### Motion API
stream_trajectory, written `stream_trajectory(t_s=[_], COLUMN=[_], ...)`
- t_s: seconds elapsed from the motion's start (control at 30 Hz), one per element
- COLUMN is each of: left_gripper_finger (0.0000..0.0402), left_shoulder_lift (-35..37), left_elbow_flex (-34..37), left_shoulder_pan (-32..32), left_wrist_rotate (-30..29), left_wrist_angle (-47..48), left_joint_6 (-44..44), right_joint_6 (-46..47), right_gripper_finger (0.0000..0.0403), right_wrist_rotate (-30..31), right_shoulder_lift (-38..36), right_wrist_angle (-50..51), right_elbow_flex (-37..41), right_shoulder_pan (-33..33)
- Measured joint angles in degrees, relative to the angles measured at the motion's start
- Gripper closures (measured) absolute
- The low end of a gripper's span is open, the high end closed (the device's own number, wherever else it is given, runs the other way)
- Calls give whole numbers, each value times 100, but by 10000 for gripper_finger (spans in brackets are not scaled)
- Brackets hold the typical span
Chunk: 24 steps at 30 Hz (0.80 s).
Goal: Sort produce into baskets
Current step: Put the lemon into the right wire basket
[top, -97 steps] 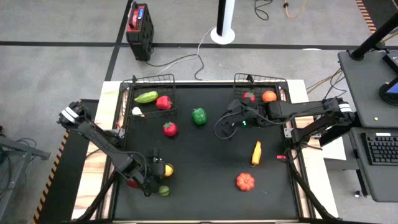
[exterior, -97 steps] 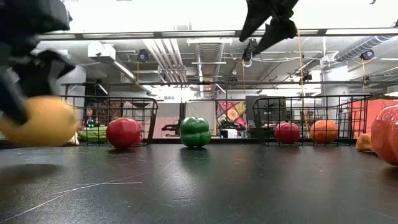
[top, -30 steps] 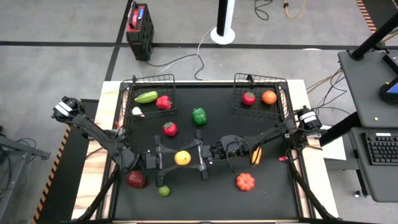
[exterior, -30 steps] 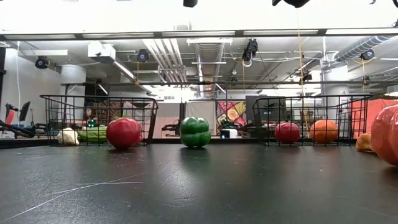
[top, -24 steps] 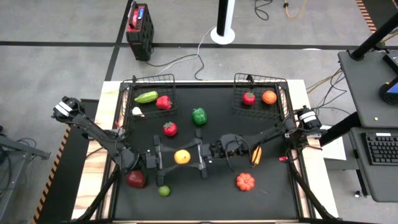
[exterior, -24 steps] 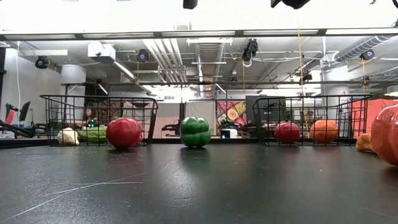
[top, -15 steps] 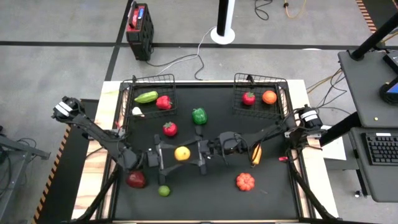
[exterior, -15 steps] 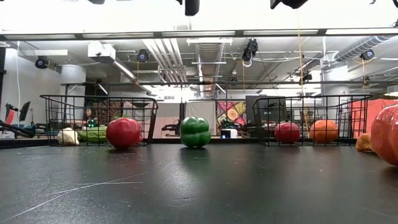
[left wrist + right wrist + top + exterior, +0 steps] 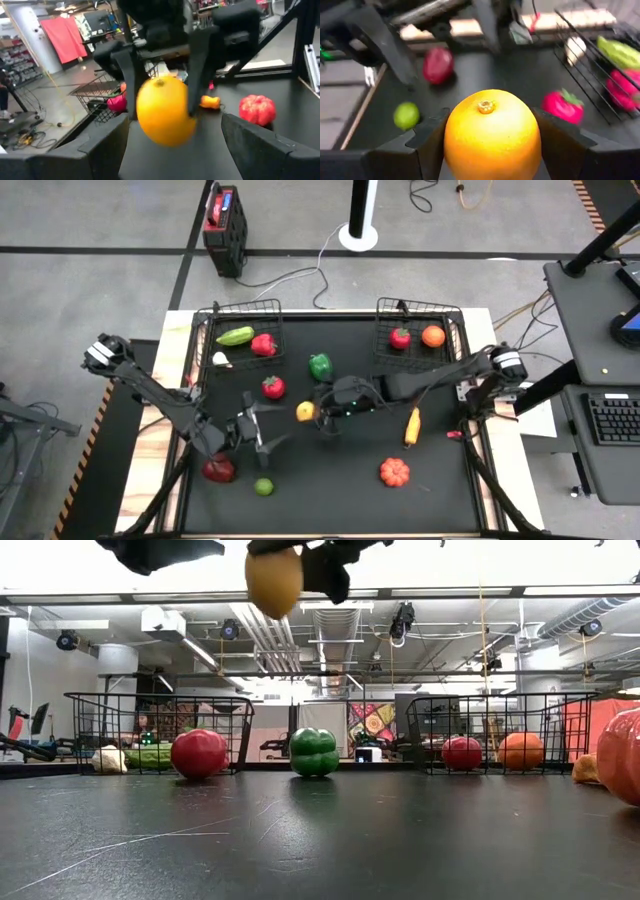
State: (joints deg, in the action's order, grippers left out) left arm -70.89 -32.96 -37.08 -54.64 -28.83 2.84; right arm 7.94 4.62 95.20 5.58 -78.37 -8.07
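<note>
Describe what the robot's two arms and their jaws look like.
Both arms are black, slim and jointed, each with a white-marked joint near its base. The left gripper and the right gripper both end in two flat dark jaws. A green light glows near the right gripper.

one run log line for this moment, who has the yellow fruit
task: sort produce | yellow fruit: held in air mid-table | right gripper: shut on it | left gripper: open, apart from fruit | baskets: fruit in neither

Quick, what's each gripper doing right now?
Left gripper: open, empty, just clear of the fruit.
Right gripper: shut on the yellow fruit, held above the table.
</note>
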Motion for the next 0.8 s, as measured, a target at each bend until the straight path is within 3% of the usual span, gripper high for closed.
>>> stream_trajectory(t_s=[0.2, 0.33, 0.6, 0.8], left_gripper_finger=[104, 104, 104, 104], left_shoulder_lift=[102, 173, 376, 610], left_elbow_flex=[-1, -1, -1, -1], left_shoulder_pan=[0, 0, -2, -2], left_wrist_rotate=[-84, -65, 72, 272], left_wrist_angle=[525, 952, 1955, 2398], left_joint_6=[-653, -1263, -2298, -2701], right_joint_6=[254, 310, 946, 2327], right_gripper_finger=[146, 145, 145, 145], right_wrist_rotate=[30, 449, 2036, 3392], right_shoulder_lift=[-9, -40, -196, -318], right_wrist_angle=[2054, 3282, 5715, 7225], right_elbow_flex=[-744, -1049, -1256, -1233], right_shoulder_pan=[277, 503, 1254, 2160])
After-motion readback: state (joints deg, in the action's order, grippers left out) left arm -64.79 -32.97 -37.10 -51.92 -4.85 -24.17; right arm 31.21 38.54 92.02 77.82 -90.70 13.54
